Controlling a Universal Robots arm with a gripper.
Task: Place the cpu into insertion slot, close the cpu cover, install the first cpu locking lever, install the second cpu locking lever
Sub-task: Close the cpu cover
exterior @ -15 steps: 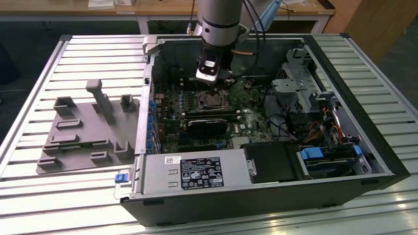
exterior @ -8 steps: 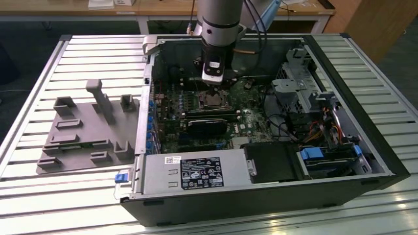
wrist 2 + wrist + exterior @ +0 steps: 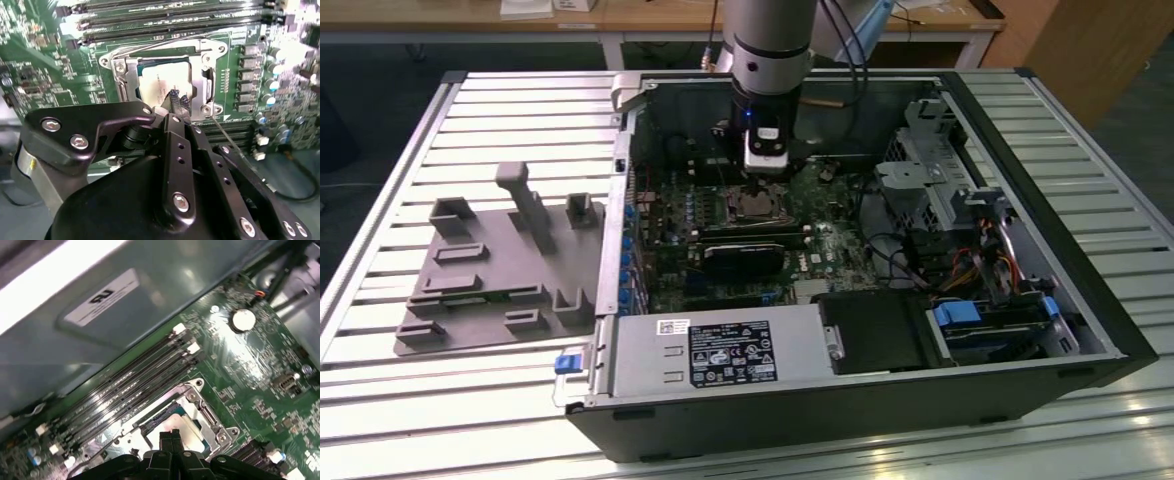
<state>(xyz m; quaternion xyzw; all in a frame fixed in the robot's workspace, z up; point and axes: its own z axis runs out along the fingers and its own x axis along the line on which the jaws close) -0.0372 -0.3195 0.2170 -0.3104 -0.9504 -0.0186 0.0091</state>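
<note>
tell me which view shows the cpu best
The second wrist view: the cpu sits large and centred, its silvery top framed by the cover. The first wrist view hides part of the cpu behind the tool. The exterior view shows a small square under the arm.

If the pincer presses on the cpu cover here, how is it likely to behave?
The cover is a thin metal frame, so probably light and slightly springy, not floppy. It lies flat over the cpu, so it should hardly tip. Its shiny surface may let the shut pincer slip.
</note>
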